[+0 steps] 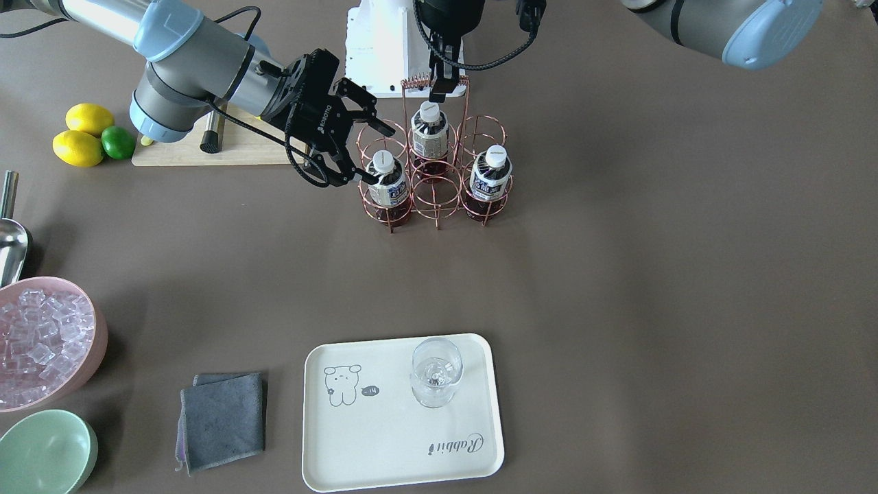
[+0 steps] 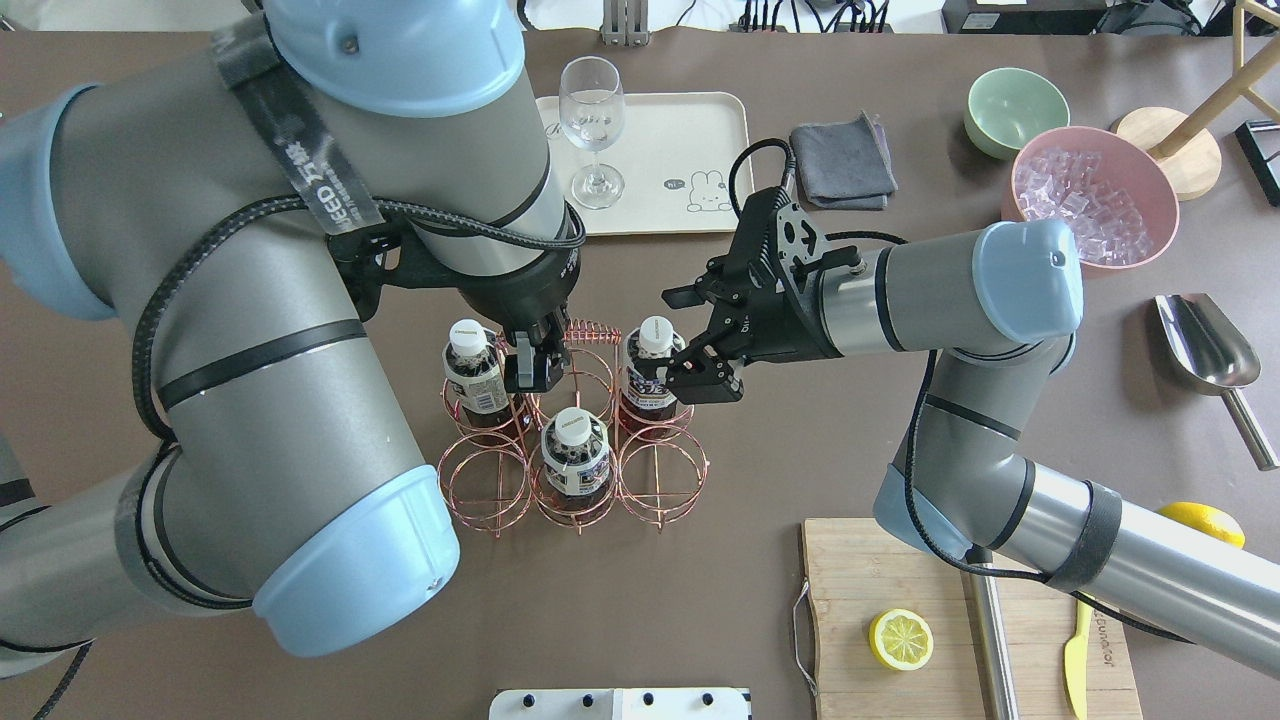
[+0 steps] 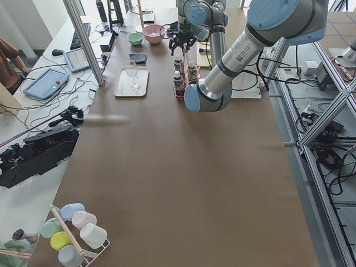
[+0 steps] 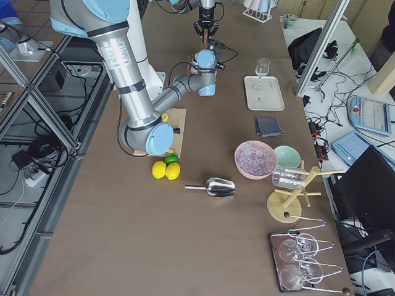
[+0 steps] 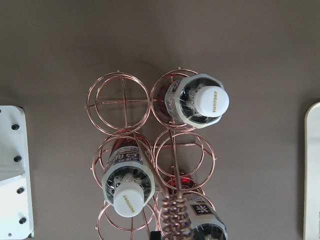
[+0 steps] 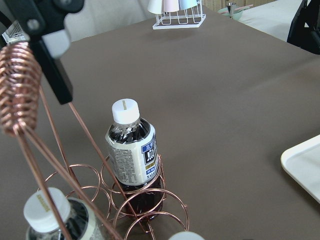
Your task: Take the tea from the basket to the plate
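Three tea bottles stand in the copper wire basket. My left gripper hangs straight above it, shut on the coiled handle. My right gripper is open, level with the nearest tea, its fingertips on either side of the white cap, with no contact showing. The other two bottles stand free in their cells. The cream plate with the bear drawing lies across the table, a stemmed glass upright on it.
A wooden cutting board with a lemon half lies under the right arm. A pink bowl of ice, green bowl, grey cloth and metal scoop sit to the right.
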`<state>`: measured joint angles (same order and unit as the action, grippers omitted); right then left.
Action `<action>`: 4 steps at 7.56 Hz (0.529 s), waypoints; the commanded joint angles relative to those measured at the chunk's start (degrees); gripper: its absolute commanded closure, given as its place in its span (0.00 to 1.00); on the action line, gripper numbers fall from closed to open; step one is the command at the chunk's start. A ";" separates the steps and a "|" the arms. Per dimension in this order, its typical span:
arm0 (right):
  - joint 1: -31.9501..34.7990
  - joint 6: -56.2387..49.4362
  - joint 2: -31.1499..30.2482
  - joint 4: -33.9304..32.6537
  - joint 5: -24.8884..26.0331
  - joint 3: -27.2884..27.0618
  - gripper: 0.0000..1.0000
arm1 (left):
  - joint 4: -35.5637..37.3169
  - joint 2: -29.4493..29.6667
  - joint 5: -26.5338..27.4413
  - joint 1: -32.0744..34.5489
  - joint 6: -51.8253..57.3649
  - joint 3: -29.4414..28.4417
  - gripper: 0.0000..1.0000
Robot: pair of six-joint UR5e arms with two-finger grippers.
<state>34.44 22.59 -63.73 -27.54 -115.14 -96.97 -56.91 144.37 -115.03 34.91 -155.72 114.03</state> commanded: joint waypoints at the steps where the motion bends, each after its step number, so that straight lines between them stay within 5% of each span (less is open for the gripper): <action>1: -0.17 -0.09 0.01 -0.23 0.18 0.03 0.34 | 0.05 -0.05 -0.02 0.07 -0.20 0.14 1.00; 4: 0.01 -0.09 -0.08 -0.32 0.09 -0.06 0.61 | 0.05 -0.14 -0.02 0.07 -0.20 0.14 1.00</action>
<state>34.32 22.50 -63.79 -27.83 -114.97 -96.97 -56.87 144.31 -115.05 34.97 -155.91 114.20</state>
